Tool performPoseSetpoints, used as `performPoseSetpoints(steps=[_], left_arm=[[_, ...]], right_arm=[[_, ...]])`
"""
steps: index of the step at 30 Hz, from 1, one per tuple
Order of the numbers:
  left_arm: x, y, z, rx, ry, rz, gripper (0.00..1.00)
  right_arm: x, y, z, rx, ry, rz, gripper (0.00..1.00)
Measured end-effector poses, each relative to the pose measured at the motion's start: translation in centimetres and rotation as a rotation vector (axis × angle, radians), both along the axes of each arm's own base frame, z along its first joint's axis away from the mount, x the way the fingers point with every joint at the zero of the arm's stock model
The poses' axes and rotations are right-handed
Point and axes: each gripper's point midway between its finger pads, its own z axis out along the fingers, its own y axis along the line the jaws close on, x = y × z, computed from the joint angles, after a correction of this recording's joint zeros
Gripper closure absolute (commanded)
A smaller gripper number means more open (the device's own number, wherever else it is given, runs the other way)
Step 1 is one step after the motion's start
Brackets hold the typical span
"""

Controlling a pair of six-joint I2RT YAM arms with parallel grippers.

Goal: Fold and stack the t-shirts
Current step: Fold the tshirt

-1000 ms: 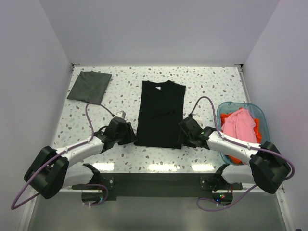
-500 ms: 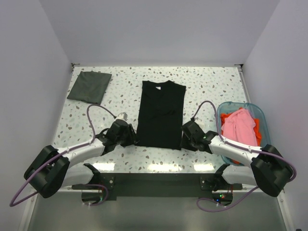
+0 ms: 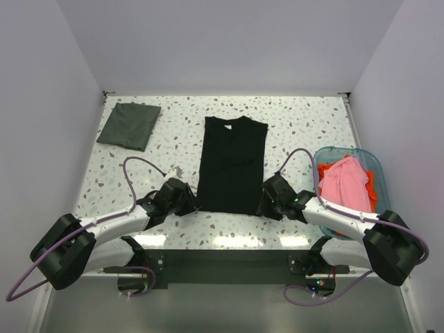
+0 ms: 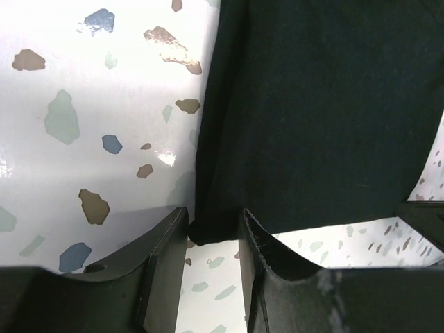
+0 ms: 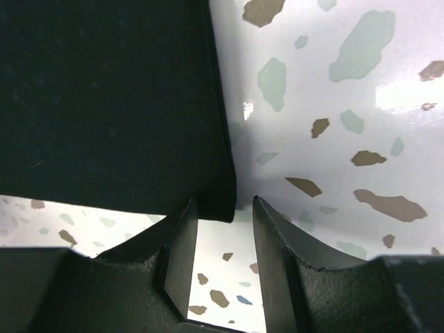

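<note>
corners are what changed: over the last second both my arms drew back toward the near edge, sliding down the sides of the black t-shirt (image 3: 232,163) until each gripper sits at a hem corner. my left gripper (image 3: 184,200) is at the near-left corner, my right gripper (image 3: 270,202) at the near-right one.

in the left wrist view, my left gripper (image 4: 212,230) has its jaws spread a little, with the corner of the cloth lying in the gap and bare surface showing beyond it. the right gripper (image 5: 223,216) is the same: jaws apart, the corner tucked between them, closer to the inner finger. neither one is pinching the cloth yet, as far as i can see.

i judge this to be the set-up for the next fold. the shirt is already a long narrow strip running from the near edge toward the far edge in the middle of the surface (image 3: 305,125), so closing on both corners and carrying the hem toward the collar looks like what comes next.

around it, the grey t-shirt (image 3: 129,125) lies folded square at the far-left corner, well apart. at the right edge a blue basket (image 3: 347,150) holds the pink t-shirt (image 3: 343,179) and the orange t-shirt (image 3: 372,189), bunched and not yet folded. my right arm passes over the near end of the basket, which could crowd it. nothing lies on the black shirt itself.
</note>
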Motion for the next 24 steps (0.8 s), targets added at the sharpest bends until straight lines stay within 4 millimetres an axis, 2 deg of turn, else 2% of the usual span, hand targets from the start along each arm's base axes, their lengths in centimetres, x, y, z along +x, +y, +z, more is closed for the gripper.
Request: performPoseSetpoints(steps=[4,10,13,17,18,24], left_arm=[[0.0,0.0,-0.1,-0.008,0.000,0.010,0.63],[0.1,-0.3,-0.4,-0.014,0.009,0.011,0.76],[0.1,-0.4,-0.4,-0.017,0.010,0.007,0.82],[0.2,-0.7,-0.2,-0.011,0.000,-0.015,0.96],[0.2,-0.8,-0.2,-0.007,0.000,-0.022,1.00],[-0.8,-0.7,-0.1,0.015,0.015,-0.062,1.00]], right_arm=[[0.1,0.6,0.0,0.032,0.000,-0.004,0.58],[1.0,2.0,0.0,0.083,-0.011,-0.006,0.61],[1.3,2.3,-0.1,0.091,-0.019,-0.010,0.67],[1.3,2.0,-0.2,0.073,-0.023,-0.009,0.87],[1.3,1.8,-0.2,0.067,-0.026,-0.009,0.98],[0.8,1.0,0.2,0.027,-0.021,0.015,1.00]])
